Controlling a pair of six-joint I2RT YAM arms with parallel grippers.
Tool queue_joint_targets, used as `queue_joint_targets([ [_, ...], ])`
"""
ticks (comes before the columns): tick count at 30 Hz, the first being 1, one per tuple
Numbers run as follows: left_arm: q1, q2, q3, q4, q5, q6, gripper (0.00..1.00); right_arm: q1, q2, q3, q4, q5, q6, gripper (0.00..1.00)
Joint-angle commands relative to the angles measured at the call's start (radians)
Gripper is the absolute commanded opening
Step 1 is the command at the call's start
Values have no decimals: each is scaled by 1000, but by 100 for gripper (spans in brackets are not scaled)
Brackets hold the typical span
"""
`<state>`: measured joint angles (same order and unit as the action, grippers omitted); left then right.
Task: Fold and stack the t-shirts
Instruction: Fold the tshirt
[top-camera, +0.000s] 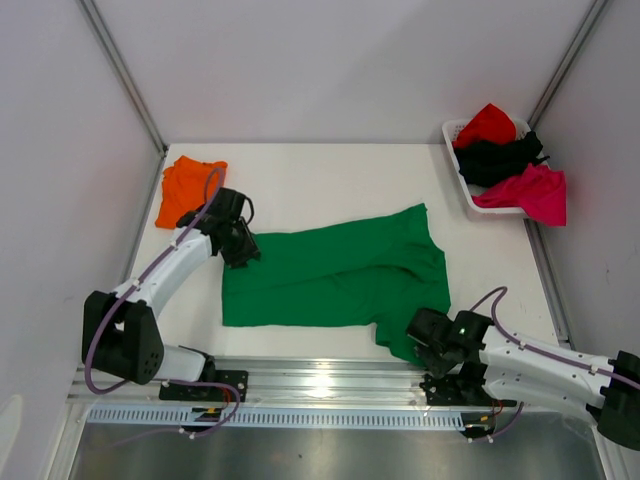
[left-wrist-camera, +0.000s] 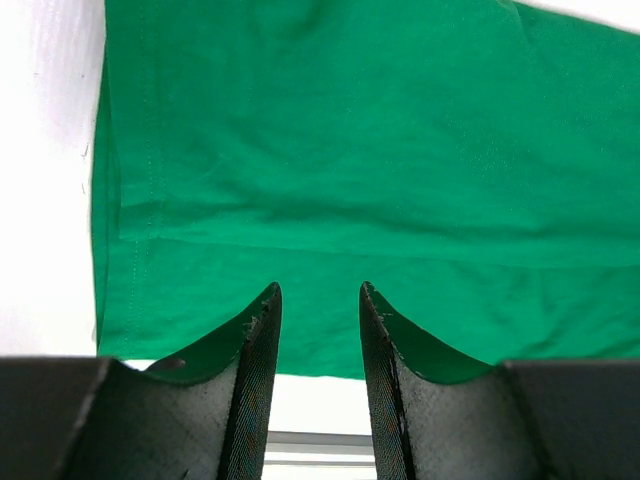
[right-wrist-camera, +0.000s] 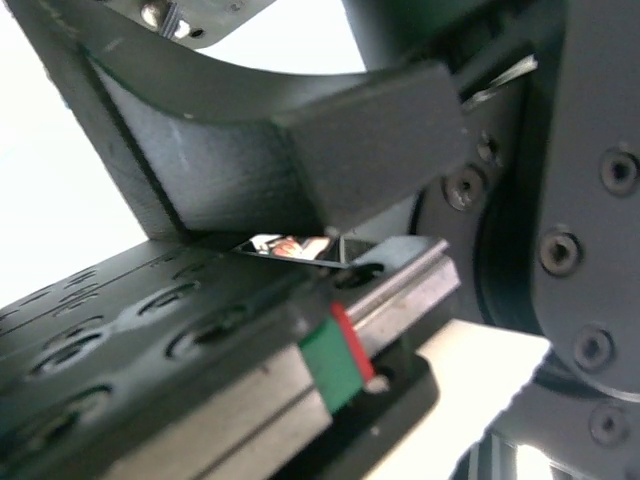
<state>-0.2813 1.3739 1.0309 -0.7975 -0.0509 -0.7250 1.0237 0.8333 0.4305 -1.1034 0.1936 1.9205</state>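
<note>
A bright green t-shirt (top-camera: 335, 275) lies partly folded on the white table; it fills the left wrist view (left-wrist-camera: 350, 150). An orange t-shirt (top-camera: 185, 187) lies folded at the back left. My left gripper (top-camera: 245, 252) hovers at the green shirt's far left corner, open and empty, with its jaws apart over the cloth (left-wrist-camera: 320, 300). My right gripper (top-camera: 432, 335) rests low by the shirt's near right sleeve. Its wrist view shows only dark arm and rail parts close up, so its fingers are hidden.
A white basket (top-camera: 455, 160) at the back right holds a red t-shirt (top-camera: 487, 123), a black one (top-camera: 500, 157) and a magenta one (top-camera: 535, 192). White walls close in the table. A metal rail (top-camera: 320, 380) runs along the near edge.
</note>
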Motion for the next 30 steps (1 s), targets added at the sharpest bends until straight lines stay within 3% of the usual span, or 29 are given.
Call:
queue_joint_targets([
  [1, -9, -32, -5, 24, 19, 4, 40, 30, 26, 39, -110, 4, 72, 42],
  [12, -9, -82, -20, 40, 52, 15, 40, 133, 46, -2, -135, 9, 287, 45],
  [19, -9, -99, -19, 46, 102, 24, 41, 142, 213, 40, -59, 86, 256, 45],
  [30, -9, -150, -26, 41, 112, 21, 41, 151, 211, 43, 2, 144, 386, 42],
])
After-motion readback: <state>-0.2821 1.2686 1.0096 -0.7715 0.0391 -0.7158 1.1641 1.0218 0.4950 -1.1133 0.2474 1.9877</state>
